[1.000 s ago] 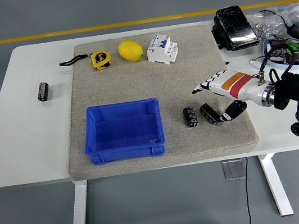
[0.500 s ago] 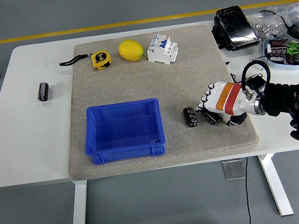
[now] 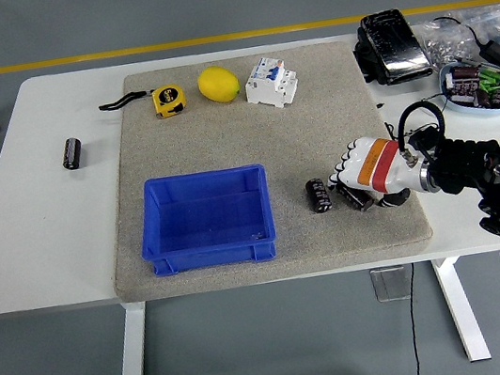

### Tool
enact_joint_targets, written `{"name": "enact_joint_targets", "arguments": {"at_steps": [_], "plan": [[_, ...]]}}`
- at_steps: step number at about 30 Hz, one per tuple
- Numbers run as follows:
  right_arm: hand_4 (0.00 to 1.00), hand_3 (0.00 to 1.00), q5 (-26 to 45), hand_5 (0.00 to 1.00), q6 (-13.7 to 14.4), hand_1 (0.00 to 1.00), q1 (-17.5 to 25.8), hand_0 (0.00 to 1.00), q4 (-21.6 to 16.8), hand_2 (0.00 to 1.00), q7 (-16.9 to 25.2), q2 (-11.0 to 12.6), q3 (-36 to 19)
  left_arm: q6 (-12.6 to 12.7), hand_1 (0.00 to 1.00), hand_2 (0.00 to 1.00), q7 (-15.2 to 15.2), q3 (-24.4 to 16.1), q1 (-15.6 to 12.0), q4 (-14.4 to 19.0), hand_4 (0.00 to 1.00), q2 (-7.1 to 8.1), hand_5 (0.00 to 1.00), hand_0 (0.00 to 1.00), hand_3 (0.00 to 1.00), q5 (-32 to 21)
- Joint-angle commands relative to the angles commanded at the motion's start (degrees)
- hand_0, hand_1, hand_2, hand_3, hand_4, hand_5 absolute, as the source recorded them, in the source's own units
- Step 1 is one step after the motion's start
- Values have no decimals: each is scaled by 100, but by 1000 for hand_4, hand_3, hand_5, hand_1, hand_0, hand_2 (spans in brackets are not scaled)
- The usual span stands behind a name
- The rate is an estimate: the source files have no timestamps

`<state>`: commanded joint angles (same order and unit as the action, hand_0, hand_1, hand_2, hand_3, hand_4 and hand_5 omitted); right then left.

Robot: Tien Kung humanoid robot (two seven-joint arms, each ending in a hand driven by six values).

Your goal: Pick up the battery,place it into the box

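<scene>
You're at the grasp: right hand (image 3: pixel 369 176) has its fingers (image 3: pixel 343 175) curling over the battery (image 3: pixel 356 197) (grip unconfirmed), another lying just left; next, lift and carry left to the box (image 3: pixel 207 219).

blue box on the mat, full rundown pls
The blue box is an open-topped rectangular bin, plastic by its look, with a rim lip and sloped walls. It stands upright on the grey mat, at the mat's near left part, long side parallel to the table's near edge. Nothing visible inside apart from a small pale speck near its front right corner. Nothing touches it; the nearest battery lies to its right, apart from it.
</scene>
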<state>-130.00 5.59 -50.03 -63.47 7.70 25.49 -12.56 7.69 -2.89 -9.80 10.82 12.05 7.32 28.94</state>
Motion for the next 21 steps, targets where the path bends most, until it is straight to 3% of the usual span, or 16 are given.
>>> {"name": "enact_joint_targets", "arguments": {"at_steps": [21], "plan": [[993, 795, 144, 82, -798, 673, -110, 666, -457, 735, -229, 22, 32, -13, 798, 826, -24, -64, -27, -3, 689, 22, 552, 820, 673, 85]]}}
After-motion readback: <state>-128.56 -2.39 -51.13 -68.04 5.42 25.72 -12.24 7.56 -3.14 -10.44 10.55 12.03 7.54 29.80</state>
